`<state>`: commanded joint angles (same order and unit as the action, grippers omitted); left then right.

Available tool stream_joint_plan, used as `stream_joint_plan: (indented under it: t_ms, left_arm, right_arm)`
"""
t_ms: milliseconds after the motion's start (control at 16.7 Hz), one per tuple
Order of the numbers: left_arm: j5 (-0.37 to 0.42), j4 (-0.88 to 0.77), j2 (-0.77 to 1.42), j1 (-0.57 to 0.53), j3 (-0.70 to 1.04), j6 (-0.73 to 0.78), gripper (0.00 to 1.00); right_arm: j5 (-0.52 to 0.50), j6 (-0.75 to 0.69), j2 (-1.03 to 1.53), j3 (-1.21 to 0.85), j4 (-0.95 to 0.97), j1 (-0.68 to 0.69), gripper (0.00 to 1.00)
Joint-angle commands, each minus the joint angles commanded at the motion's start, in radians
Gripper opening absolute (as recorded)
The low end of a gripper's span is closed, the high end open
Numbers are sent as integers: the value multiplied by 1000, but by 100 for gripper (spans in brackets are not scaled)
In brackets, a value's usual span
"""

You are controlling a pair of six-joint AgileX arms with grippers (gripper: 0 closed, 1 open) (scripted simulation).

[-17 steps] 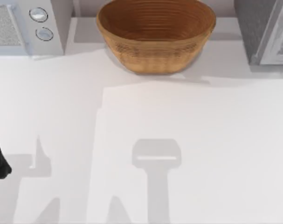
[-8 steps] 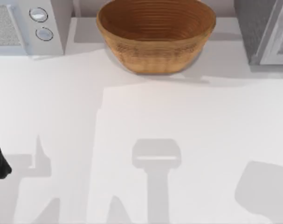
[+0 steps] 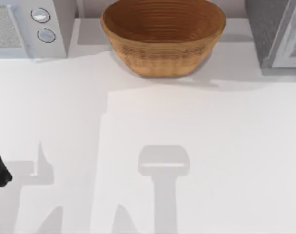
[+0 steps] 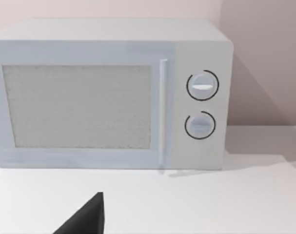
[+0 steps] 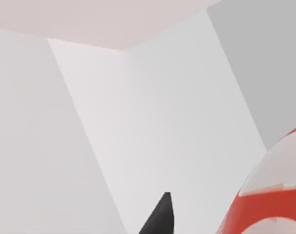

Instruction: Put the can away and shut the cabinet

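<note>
Basket (image 3: 163, 36) sits empty; can (image 5: 269, 195) beside right end effector (image 5: 160, 217), grip state unclear.

We are at what looks like a kitchen counter in a rendered, computer-made scene. A white microwave (image 4: 111, 95) with a mesh-patterned door window and two round dials stands at the back left of the plain white table (image 3: 187, 126), against a pale pinkish wall (image 4: 262, 53). A large woven wicker basket (image 3: 162, 36) sits at the back centre, as a fruit or bread bowl would. At the back right stands a grey cabinet (image 3: 274, 31) with a lighter panel. Surfaces are smooth and flat in tone, with soft-edged grey shadows lying across the tabletop.
</note>
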<state>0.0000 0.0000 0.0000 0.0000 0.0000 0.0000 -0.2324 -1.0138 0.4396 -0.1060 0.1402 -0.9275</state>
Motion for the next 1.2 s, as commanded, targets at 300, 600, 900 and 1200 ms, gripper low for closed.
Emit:
stream_joint_plan:
  t_ms: [300, 600, 900, 1200]
  left_arm:
    - [0, 0, 0, 0, 0, 0, 100]
    - [0, 0, 0, 0, 0, 0, 100]
    - [0, 0, 0, 0, 0, 0, 100]
    - [0, 0, 0, 0, 0, 0, 100]
  right_arm:
    - [132, 600, -251, 58, -78, 532, 0]
    - [214, 937, -405, 96, -128, 853, 0]
    - [232, 1014, -440, 106, -140, 927, 0]
    - [233, 1015, -436, 104, -140, 925, 0]
